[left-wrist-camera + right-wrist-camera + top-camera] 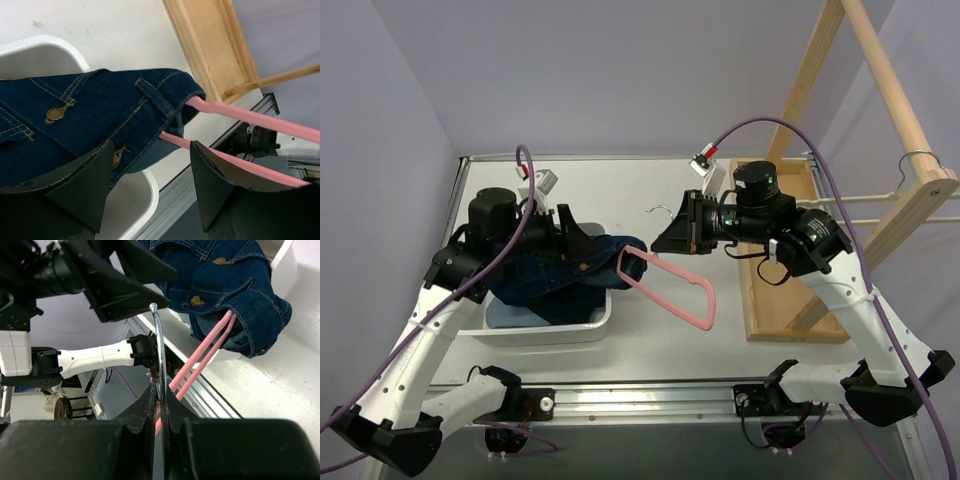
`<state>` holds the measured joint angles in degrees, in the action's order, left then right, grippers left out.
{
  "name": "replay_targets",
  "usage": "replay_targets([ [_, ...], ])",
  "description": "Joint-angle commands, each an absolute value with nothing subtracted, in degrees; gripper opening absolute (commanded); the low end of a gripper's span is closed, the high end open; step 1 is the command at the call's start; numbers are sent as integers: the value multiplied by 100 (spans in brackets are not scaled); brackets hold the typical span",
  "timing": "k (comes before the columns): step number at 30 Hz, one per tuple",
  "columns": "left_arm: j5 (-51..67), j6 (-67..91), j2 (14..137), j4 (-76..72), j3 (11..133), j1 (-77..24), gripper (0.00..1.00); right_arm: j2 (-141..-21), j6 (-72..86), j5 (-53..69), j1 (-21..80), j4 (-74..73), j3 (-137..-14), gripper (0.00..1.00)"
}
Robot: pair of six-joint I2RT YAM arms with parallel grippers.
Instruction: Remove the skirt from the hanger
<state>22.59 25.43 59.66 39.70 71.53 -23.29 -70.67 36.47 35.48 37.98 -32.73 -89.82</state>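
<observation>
- Over the bench, top view: white table (650,180), lavender walls (620,70), wooden rack (812,62) at the right. Denim skirt (565,275) heaped in a white bin (550,330) at the left. One end of the pink hanger (709,305) sits inside the denim; the rest slants out above the table toward the right gripper (675,235). Left gripper (570,230) sits over the skirt.
- Left wrist: fingers (80,185) stand apart, nothing pinched. Skirt drapes over the bin rim beyond them.
- Right wrist: fingers pressed together on the hanger's metal hook (159,350). Both pink bars run into the waistband.
</observation>
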Motion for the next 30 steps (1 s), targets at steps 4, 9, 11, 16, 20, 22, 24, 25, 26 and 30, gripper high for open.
replay_targets([
  [4, 1583, 2225, 5853, 4367, 7409, -2882, 73, -6838, 3858, 3533, 3850, -2795, -8824, 0],
  [9, 950, 1925, 6170, 4895, 7418, -3269, 74, -6855, 3867, 3498, 3850, -2769, -8824, 0],
  [11, 801, 1933, 6231, 4931, 7331, -3331, 74, -6847, 3885, 3481, 3850, -2760, -8833, 0],
  [16, 54, 1942, 6328, 5212, 7181, -3454, 74, -6838, 3964, 3463, 3850, -2733, -8929, 0],
  [20, -297, 1793, 6521, 5282, 7067, -3524, 73, -6820, 4034, 3472, 3858, -2725, -8991, 0],
  [22, -351, 1758, 6574, 5221, 6996, -3551, 73, -6812, 4060, 3472, 3850, -2698, -9009, 0],
  [24, -325, 1758, 6635, 5089, 6944, -3577, 73, -6785, 4113, 3480, 3850, -2654, -9018, 0],
  [25, -299, 1767, 6662, 5054, 6909, -3577, 74, -6794, 4122, 3489, 3850, -2637, -9018, 0],
  [26, -290, 1767, 6723, 5028, 6900, -3603, 73, -6785, 4131, 3489, 3850, -2637, -9026, 0],
  [30, -273, 1784, 6829, 4861, 6856, -3630, 68, -6776, 4175, 3489, 3850, -2602, -9044, 0],
])
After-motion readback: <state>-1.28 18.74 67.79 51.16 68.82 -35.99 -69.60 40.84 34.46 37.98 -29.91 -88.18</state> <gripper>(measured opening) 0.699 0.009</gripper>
